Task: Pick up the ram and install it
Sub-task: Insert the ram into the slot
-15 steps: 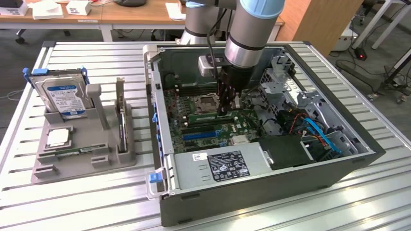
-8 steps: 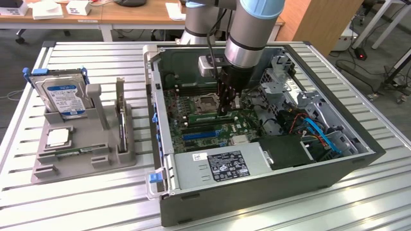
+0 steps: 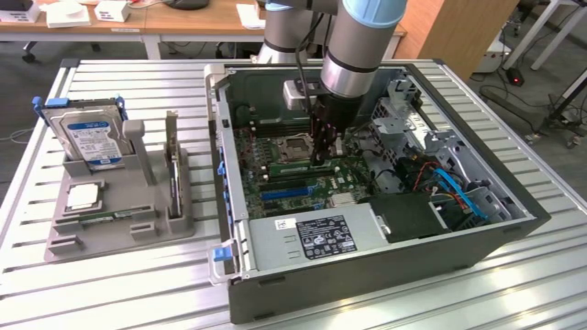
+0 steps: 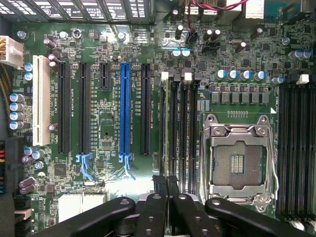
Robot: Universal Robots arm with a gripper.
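- Ram [image 4: 170,128] seen edge-on in the wrist view as a thin grey-green strip running along one of the black memory slots [image 4: 182,133], just beside the processor socket [image 4: 238,163].
- In the exterior view, ram [image 3: 291,167] visible as a pale green strip lying along the slot row at the foot of the arm, inside the computer case [image 3: 367,282].
- Cannot tell whether the ram is fully seated in the slot.
- Pincer [image 4: 165,183] closed, black fingertips [image 4: 159,183] pressed together on the near end of the ram.
- Pincer [image 3: 321,159] reaching straight down into the open case, with the grey arm [image 3: 362,41] upright above it.
- Socket open, bare contact field showing inside its metal frame.
- On the far side of the memory slots from the socket: several long black card slots and one blue slot [image 4: 124,108] on the green motherboard [image 4: 103,138].
- Power supply [image 3: 312,234] with a white-and-black label along the near wall of the case.
- Grey holder [image 3: 119,237] on the slatted metal worktop [image 3: 119,295], well apart from the case, toward the exterior view's left.
- In the holder: hard drive [image 3: 92,134] with a blue label standing upright, a square silver chip [image 3: 82,196] lying flat in front of it, and a thin card [image 3: 172,161] standing on edge.
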